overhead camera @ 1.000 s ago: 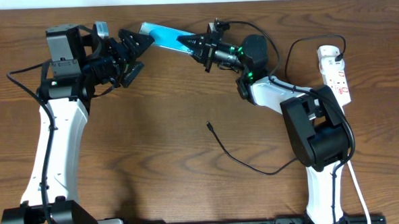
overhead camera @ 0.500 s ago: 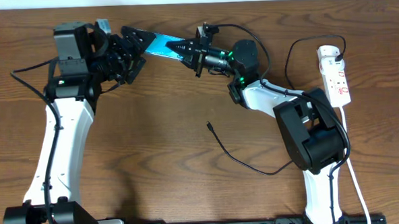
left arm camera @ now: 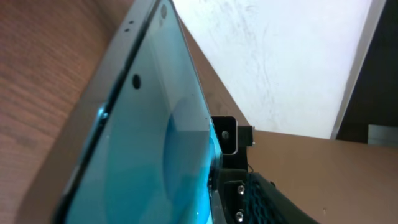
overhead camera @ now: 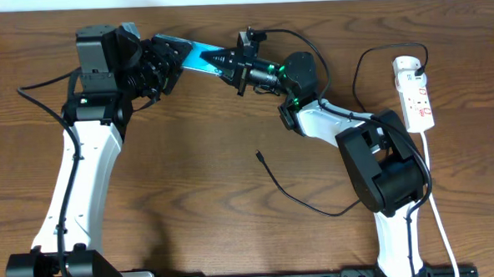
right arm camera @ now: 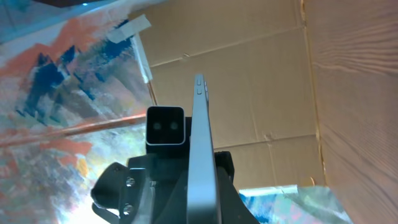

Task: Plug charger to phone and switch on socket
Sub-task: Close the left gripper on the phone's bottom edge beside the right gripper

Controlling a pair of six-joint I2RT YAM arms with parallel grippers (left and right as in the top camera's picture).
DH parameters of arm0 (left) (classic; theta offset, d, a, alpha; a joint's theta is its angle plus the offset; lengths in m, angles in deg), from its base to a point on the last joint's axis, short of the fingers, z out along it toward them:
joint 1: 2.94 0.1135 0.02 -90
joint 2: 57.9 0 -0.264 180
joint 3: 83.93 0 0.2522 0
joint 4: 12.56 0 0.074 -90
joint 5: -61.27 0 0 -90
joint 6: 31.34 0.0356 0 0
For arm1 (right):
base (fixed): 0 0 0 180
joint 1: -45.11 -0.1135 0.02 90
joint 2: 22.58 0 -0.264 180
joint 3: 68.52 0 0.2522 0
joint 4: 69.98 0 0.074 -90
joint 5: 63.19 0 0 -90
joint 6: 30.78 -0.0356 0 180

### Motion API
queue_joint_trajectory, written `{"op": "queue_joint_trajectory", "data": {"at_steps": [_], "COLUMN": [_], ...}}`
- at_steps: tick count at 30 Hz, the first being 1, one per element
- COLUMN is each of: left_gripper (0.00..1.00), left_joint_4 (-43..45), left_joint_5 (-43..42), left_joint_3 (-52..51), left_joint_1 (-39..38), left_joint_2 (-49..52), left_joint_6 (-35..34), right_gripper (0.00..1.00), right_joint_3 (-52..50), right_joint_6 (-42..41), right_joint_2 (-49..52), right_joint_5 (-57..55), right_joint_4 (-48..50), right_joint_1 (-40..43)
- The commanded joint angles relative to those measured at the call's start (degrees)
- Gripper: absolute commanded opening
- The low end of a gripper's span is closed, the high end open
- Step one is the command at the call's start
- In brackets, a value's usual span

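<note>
The phone point(overhead camera: 195, 55), teal-screened with a dark frame, is held in the air over the table's far edge. My right gripper point(overhead camera: 229, 64) is shut on its right end; the right wrist view shows the phone edge-on point(right arm camera: 200, 124) between the jaws point(right arm camera: 202, 186). My left gripper point(overhead camera: 166, 60) is closing around the phone's left end. In the left wrist view the screen point(left arm camera: 155, 137) fills part of the frame and one finger point(left arm camera: 239, 193) touches its edge; the other finger is hidden. The charger's black cable tip point(overhead camera: 259, 155) lies loose mid-table. The socket point(overhead camera: 417, 93) lies at the right.
The black cable point(overhead camera: 317, 209) curves from its tip toward the right arm's base point(overhead camera: 390, 174) and loops up to the white adapter point(overhead camera: 407, 65) on the socket. A white cord point(overhead camera: 439, 222) runs down the right side.
My left gripper has started closing around the phone's left end. My right gripper has carried the phone a little to the left and more level.
</note>
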Motion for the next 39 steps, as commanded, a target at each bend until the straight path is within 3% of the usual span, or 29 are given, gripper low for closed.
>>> {"op": "queue_joint_trajectory", "data": {"at_steps": [1,5,11,32,34,39], "left_gripper": [0.43,0.41,0.19,0.19,0.10,0.08], "left_joint_4": [1.99,3.65,4.66,11.78,12.79,16.13], "left_joint_5": [0.28,0.07,0.31,1.42,1.36,0.00], "left_joint_3": [-0.35,-0.35,-0.35,-0.35,-0.35,-0.35], "left_joint_1": [0.02,0.02,0.02,0.02,0.04,0.04], "left_joint_2": [0.22,0.22,0.33,2.47,2.78,2.84], "left_joint_6": [0.04,0.04,0.02,-1.05,-1.51,-2.12], "right_gripper": [0.01,0.01,0.01,0.01,0.01,0.01], "right_joint_3": [1.51,1.51,1.53,4.92,4.92,4.92], "right_joint_6": [-0.52,-0.52,-0.52,-0.50,-0.50,-0.50], "right_joint_2": [-1.05,-1.25,-1.25,-1.25,-1.25,-1.25], "right_joint_5": [-1.60,-3.87,-5.29,-7.74,-7.67,-7.56], "right_joint_4": [0.48,0.48,0.50,-0.20,-0.20,-1.07], "right_joint_1": [-0.68,-1.29,-1.55,-3.10,-3.23,-3.26]}}
